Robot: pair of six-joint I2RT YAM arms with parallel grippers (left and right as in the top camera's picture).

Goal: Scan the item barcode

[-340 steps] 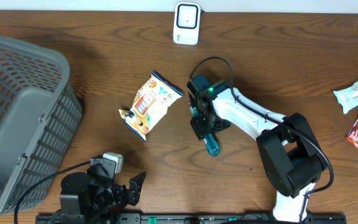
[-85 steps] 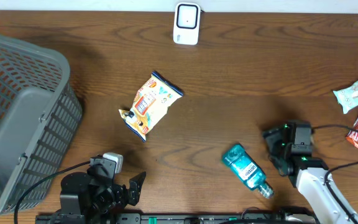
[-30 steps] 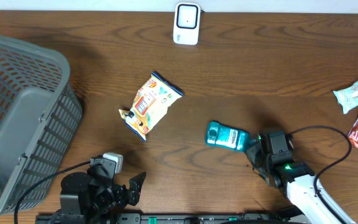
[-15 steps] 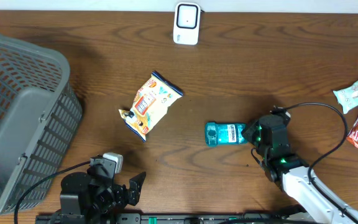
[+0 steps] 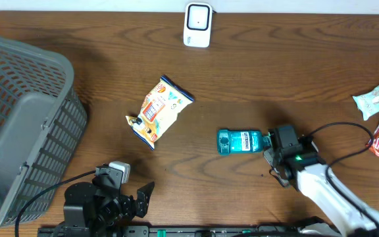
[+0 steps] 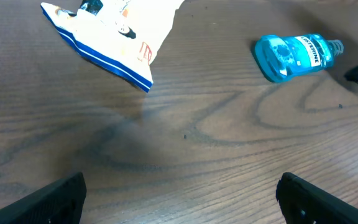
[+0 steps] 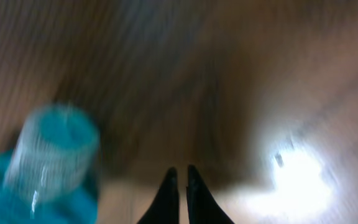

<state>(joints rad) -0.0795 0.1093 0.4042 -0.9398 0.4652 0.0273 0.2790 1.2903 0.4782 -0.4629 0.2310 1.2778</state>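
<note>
Blue mouthwash bottle (image 5: 242,141) on its side on the tabletop (image 5: 275,72), right claw (image 7: 179,185) pressed together beside its cap, left claw (image 6: 182,199) spread wide

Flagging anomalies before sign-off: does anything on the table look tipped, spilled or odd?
The bottle lies on its side, its cap toward the shut right gripper, which holds nothing. No spill shows. The snack bag lies flat at an angle. Nothing else stands out.
</note>
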